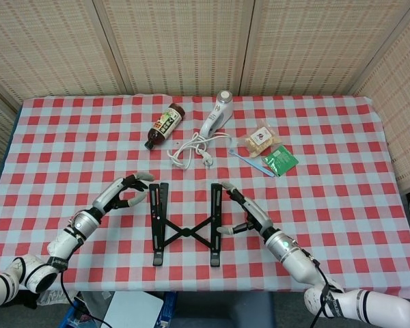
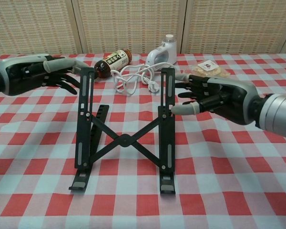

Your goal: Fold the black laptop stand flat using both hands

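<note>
The laptop stand [image 2: 121, 133] is standing propped up on the table's near-middle, and I'm flanking it with left hand [image 2: 35, 76] and right hand [image 2: 214, 98], fingers spread, gripping nothing. If I'm pushing unevenly, it's skidding sideways or tipping.

Left hand [image 2: 35, 74] and right hand [image 2: 214, 95] both extended inward, fingers [image 2: 183, 109] spread, nothing held; forearms low, angled toward centre

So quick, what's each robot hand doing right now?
Left hand: open, fingers spread beside the laptop stand, holding nothing.
Right hand: open, fingers spread by the stand's other rail, holding nothing.
</note>
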Motion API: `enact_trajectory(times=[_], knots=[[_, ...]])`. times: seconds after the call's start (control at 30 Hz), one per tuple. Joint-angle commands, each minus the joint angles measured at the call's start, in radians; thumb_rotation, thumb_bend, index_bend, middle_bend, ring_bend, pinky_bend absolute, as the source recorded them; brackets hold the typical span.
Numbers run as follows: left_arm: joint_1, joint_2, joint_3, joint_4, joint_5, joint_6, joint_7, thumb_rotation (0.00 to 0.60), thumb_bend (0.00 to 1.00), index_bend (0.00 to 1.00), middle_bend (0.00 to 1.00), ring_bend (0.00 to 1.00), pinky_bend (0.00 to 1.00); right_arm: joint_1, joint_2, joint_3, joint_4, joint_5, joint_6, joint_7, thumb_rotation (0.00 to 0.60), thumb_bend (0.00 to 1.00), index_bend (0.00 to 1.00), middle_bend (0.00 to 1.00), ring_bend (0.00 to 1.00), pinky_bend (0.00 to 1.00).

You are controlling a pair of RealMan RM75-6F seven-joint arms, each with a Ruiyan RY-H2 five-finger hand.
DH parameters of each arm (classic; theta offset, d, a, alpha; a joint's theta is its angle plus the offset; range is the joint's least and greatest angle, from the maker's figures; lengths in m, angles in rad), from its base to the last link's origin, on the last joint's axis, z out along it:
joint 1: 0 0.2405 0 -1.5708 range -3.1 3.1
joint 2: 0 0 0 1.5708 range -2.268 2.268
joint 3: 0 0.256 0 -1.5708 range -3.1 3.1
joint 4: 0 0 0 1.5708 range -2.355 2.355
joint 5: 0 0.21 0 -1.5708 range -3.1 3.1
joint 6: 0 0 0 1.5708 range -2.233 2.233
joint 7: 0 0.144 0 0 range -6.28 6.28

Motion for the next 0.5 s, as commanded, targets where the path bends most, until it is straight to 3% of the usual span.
enact_trajectory(times=[0.03,0.27,0.5], knots=[[-0.028,-0.002,0.001,-0.028,0.011,-0.032,-0.102,0.314,0.26,0.26,0.3,0.35,0.32,0.011,-0.024,0.008,0.025,-0.028,0.0,0.032,0.6,0.0,0.0,0.03,0.0,0.0],[-0.044,0.047,0.03,-0.075,0.074,-0.016,-0.248,0.308,0.26,0.35,0.42,0.46,0.4,0.005,-0.02,-0.02,0.037,-0.17,0.041,0.167,0.6,0.0,0.0,0.11,0.0,0.0],[-0.028,0.129,0.085,-0.137,0.165,0.077,-0.3,0.302,0.26,0.36,0.44,0.46,0.41,-0.011,0.029,-0.085,0.001,-0.316,0.133,0.276,0.6,0.0,0.0,0.14,0.0,0.0]])
